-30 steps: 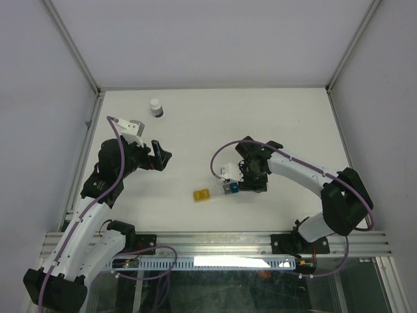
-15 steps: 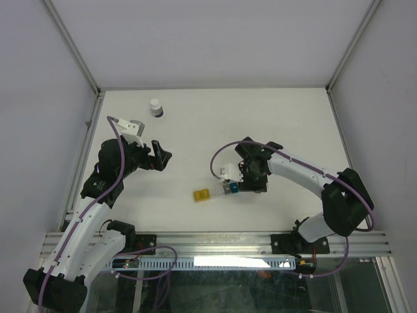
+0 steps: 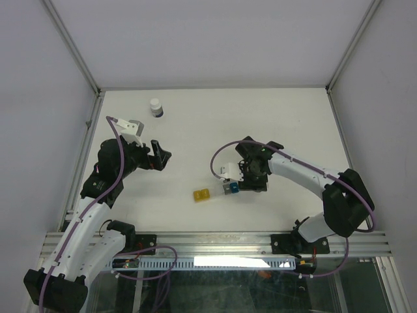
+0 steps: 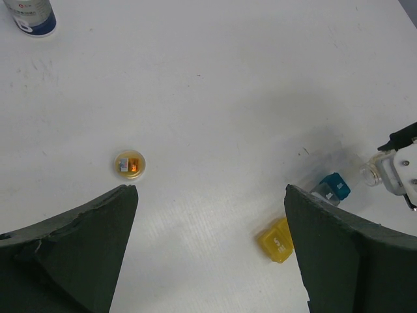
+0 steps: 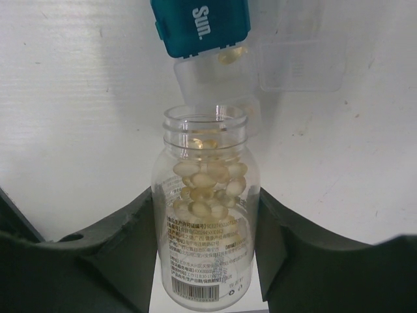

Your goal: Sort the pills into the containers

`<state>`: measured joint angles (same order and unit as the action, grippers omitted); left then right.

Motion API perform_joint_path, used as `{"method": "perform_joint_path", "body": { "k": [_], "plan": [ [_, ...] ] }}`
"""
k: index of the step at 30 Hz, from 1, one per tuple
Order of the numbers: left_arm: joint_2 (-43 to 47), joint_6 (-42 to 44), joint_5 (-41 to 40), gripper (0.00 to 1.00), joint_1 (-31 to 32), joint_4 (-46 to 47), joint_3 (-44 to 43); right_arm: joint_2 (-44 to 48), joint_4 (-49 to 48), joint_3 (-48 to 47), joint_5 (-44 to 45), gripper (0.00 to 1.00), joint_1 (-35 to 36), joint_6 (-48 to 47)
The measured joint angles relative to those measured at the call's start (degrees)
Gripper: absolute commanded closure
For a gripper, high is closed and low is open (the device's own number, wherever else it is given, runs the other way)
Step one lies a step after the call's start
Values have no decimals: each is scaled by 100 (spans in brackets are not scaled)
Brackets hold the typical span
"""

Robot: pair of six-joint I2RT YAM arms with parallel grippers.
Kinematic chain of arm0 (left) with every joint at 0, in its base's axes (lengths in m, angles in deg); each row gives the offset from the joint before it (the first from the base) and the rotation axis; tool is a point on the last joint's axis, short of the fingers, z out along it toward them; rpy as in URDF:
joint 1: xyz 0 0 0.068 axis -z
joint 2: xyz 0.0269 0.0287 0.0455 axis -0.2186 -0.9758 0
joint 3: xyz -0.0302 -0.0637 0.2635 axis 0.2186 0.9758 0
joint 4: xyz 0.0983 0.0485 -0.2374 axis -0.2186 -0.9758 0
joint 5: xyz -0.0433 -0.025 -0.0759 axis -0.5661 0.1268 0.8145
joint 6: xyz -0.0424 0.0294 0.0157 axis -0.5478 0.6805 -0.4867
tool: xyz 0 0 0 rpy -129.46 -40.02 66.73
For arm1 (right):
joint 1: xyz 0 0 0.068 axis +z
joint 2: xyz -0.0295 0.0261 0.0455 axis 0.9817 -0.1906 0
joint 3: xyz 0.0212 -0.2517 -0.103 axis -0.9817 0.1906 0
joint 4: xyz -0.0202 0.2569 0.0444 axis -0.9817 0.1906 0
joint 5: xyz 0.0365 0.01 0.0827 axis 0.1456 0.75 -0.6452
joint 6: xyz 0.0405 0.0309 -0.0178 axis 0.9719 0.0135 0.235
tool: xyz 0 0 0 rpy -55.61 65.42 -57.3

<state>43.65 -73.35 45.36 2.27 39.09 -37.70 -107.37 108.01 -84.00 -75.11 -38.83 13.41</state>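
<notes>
Top view: white table (image 3: 273,124); left gripper (image 3: 161,154) spread wide and empty, well apart from the yellow container (image 3: 201,194); right gripper (image 3: 242,183) low over the table, just beside the blue container (image 3: 230,188), its grip not legible here; white-capped dark bottle (image 3: 156,107) near the far left corner. Left wrist view: the matte black fingers (image 4: 71,254) stood apart with nothing between them; a small round cap (image 4: 129,164) lay ahead of them, and the yellow and blue containers lay to the right, with lettering embossed on the yellow lid. Right wrist view: the right gripper was clamped on a clear bottle (image 5: 205,215) of pale oval pills (image 5: 202,186), its open mouth touching a clear compartment (image 5: 215,72) holding one pill; the teal lid read "Sun."; the bottle's label showed a barcode and print too small to read.
</notes>
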Motion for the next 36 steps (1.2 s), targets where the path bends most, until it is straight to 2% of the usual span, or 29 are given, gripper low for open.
{"method": "perform_joint_path", "body": {
  "k": [36],
  "plan": [
    [37,0,28,1,0,0,0,-9,-76,-105,131,100,-68,26]
  ]
}}
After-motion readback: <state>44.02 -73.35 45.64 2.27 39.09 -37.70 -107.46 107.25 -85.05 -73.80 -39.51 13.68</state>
